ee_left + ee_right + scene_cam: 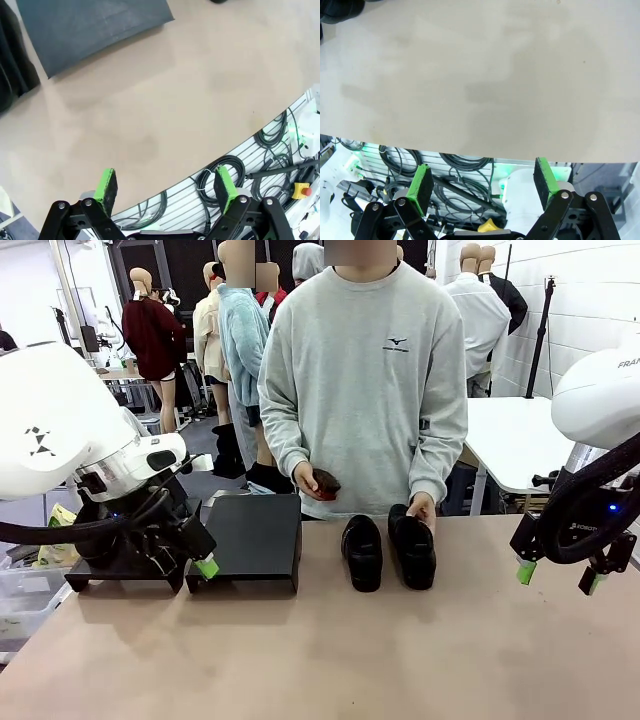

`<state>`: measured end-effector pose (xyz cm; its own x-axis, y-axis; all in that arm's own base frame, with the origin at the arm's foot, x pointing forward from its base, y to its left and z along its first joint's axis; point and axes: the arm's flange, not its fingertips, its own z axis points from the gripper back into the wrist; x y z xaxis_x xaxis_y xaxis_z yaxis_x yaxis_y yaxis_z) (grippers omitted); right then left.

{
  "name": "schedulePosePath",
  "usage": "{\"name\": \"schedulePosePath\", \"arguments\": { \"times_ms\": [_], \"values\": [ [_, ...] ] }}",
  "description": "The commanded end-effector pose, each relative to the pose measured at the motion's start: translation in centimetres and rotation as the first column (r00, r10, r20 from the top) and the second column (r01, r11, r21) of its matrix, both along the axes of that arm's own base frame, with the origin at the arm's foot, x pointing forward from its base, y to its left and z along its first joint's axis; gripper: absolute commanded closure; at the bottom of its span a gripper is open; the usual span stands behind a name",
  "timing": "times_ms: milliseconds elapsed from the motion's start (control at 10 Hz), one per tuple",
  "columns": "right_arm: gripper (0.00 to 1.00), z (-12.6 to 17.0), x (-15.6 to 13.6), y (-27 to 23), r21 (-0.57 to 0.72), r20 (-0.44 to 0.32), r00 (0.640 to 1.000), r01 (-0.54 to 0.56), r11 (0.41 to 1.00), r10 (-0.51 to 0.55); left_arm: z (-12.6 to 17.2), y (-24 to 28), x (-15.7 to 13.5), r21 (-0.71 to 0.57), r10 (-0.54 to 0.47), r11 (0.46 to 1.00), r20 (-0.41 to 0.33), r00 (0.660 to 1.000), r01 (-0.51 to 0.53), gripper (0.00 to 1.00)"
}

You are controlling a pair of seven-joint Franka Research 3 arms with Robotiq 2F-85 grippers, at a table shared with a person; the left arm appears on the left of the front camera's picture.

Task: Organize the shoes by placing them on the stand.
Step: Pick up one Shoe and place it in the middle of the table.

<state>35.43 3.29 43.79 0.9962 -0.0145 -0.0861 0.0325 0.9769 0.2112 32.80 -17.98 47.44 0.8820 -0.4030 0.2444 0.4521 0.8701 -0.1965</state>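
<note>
Two black glossy shoes stand side by side mid-table, the left shoe (362, 552) and the right shoe (412, 548). The person's hand (422, 508) rests on the right one. Their other hand holds a small dark object at the far edge, its reddish underside showing. One black stand (250, 535) sits to the left of the pair, and a second stand (105, 568) lies partly behind my left gripper (186, 570), which is open and empty. At the right my right gripper (560, 578) hangs open over bare table. The left wrist view has a stand (90, 30) beyond the empty left gripper (166, 186). The right gripper (482, 184) holds nothing.
The tan table (350, 660) is bare in front of the shoes. Its near edge, with cables (465, 165) below, runs across both wrist views. A clear bin (20, 595) sits off the left side and a white table (515, 440) stands at the back right.
</note>
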Motion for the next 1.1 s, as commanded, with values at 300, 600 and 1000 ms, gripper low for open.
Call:
{"name": "schedulePosePath", "arguments": {
  "times_ms": [300, 600, 1000],
  "values": [
    [0.0, 0.12, 0.08, -0.08, -0.008, -0.004, 1.0, -0.008, 1.0, 0.008, 0.0, 0.0, 0.0, 0.0, 0.0, 1.0, 0.0, 1.0, 0.0, 0.0],
    [0.0, 0.12, 0.08, -0.08, -0.008, -0.004, 1.0, -0.008, 1.0, 0.008, 0.0, 0.0, 0.0, 0.0, 0.0, 1.0, 0.0, 1.0, 0.0, 0.0],
    [0.0, 0.12, 0.08, -0.08, -0.008, -0.004, 1.0, -0.008, 1.0, 0.008, 0.0, 0.0, 0.0, 0.0, 0.0, 1.0, 0.0, 1.0, 0.0, 0.0]
  ]
}}
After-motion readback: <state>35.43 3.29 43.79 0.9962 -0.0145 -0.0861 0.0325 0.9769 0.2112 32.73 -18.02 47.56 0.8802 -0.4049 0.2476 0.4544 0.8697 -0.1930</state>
